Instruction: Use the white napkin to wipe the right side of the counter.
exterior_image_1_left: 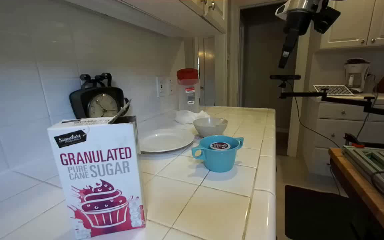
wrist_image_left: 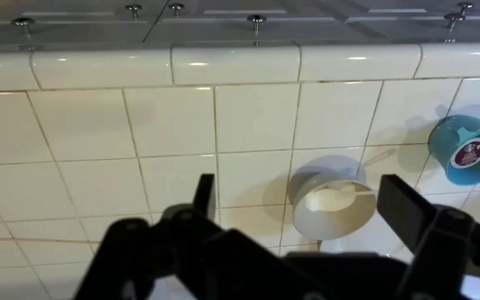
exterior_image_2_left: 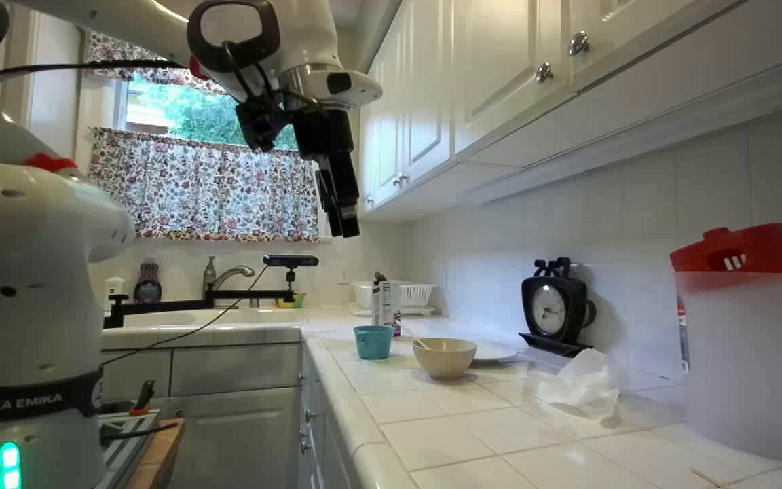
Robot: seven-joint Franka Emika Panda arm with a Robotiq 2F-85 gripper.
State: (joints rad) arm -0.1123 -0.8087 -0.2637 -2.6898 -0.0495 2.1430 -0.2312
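The desk (wrist_image_left: 256, 116) carries one white napkin (exterior_image_2_left: 584, 387), one turquoise cup (exterior_image_1_left: 220, 162), one coffee pod (wrist_image_left: 469, 153), one bowl (exterior_image_2_left: 445, 361), one spoon (wrist_image_left: 365, 192), one plate (exterior_image_1_left: 163, 138), one sugar box (exterior_image_1_left: 95, 176), one clock (exterior_image_1_left: 102, 106), one red-lidded pitcher (exterior_image_2_left: 747, 353), one dish rack (exterior_image_2_left: 418, 295) and one thin stick (wrist_image_left: 48, 240).

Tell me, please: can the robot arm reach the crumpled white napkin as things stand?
Probably yes: the fingers are open, and nothing lies on the napkin. The wall cabinets and nearby red-lidded plastic container may crowd the approach.
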